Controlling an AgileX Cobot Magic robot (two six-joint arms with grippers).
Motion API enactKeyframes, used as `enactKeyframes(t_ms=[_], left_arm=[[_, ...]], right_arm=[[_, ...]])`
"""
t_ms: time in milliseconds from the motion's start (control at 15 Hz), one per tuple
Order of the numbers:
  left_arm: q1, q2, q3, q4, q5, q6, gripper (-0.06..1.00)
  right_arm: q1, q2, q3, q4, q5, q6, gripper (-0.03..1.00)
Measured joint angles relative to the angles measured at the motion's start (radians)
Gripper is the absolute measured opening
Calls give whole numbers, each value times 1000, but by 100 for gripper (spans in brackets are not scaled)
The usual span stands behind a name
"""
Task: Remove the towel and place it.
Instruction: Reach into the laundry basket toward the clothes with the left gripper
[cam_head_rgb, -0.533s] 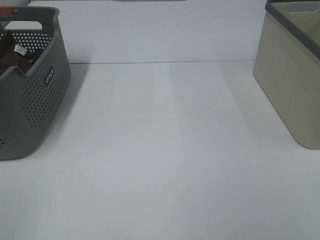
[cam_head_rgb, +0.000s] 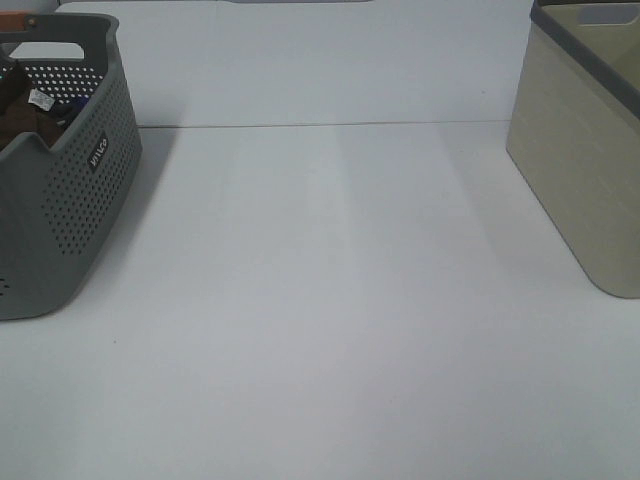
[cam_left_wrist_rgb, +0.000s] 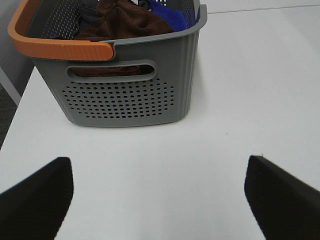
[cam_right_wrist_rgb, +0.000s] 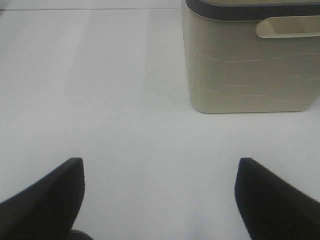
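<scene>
Exterior high view, left to right:

1. Grey perforated laundry basket (cam_head_rgb: 70, 190). It stands on the white table (cam_head_rgb: 330, 300) at the left edge, partly out of frame. A small dark label (cam_head_rgb: 98, 152) sits on its side wall; the lettering cannot be read.
2. Towel (cam_head_rgb: 18, 122). The dark brown cloth lies bunched inside the basket, against the near wall. A small white tag (cam_head_rgb: 41, 98) shows on top of it.
3. Table centre. The surface is bare, with a thin seam line (cam_head_rgb: 330, 125) crossing it towards the far side.
4. Beige bin (cam_head_rgb: 585, 170). It stands at the right edge, well apart from the basket, and has a dark grey rim (cam_head_rgb: 590, 52).

Neither arm appears in this view.

Left wrist view:

1. Left gripper (cam_left_wrist_rgb: 156, 165). The jaws are spread wide with nothing between them. It hangs over bare table, short of the basket.
2. Basket end wall. It faces the camera, with an orange grip (cam_left_wrist_rgb: 60, 47) on the rim and a handle slot (cam_left_wrist_rgb: 111, 70) below.
3. Towel. It is heaped at the top of the load, and brown cloth also shows through the slot. Blue fabric (cam_left_wrist_rgb: 170, 15) lies beside it, further into the basket.

Right wrist view:

1. Right gripper (cam_right_wrist_rgb: 159, 161). The jaws are spread wide and hold nothing, above bare table.
2. Beige bin. It stands ahead of the gripper and apart from it, to one side, with a moulded handle recess (cam_right_wrist_rgb: 290, 26) under the rim.
</scene>
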Motion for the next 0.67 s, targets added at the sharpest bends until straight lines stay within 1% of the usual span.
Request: enactKeyframes(t_ms=[667], left_arm=[[0, 0, 0, 0, 0, 0, 88]], right_arm=[[0, 0, 0, 0, 0, 0, 78]])
